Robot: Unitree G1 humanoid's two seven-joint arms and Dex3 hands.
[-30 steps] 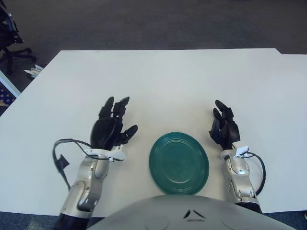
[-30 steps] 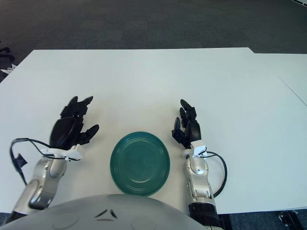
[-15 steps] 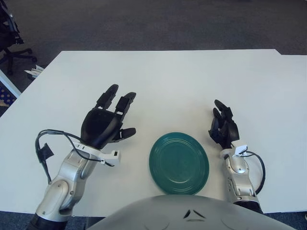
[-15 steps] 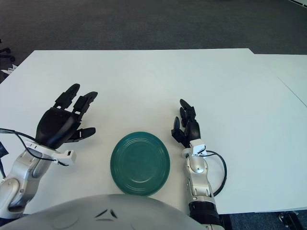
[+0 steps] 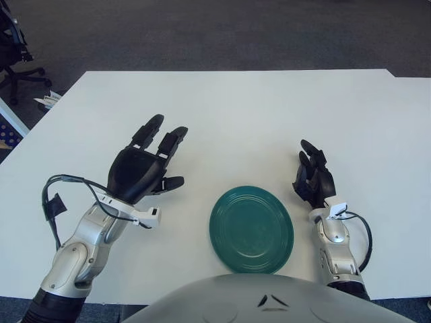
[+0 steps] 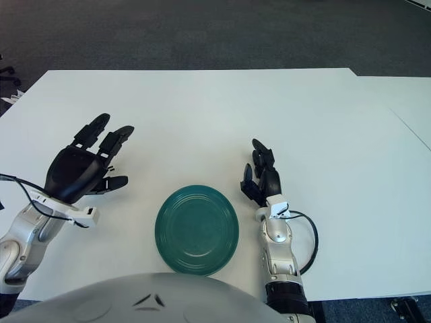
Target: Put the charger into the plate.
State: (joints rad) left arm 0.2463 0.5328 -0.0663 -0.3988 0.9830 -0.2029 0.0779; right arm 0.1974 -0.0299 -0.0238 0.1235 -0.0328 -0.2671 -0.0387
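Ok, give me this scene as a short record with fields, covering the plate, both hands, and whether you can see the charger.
plate: green plate, nothing in it, near the table's front edge
charger: barely seen in the right eye view, peeking out from under the left hand
left hand: left hand, raised left of the plate, fingers spread, holding nothing
right hand: right hand, right of the plate, fingers relaxed, holding nothing
table: white table
task state: charger not yet in the plate

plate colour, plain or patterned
Plain dark green plate with faint concentric ridges, clearest in the left eye view.

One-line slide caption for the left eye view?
Left hand raised open left of the empty green plate; right hand shows beside its right edge; no charger visible on the white table.
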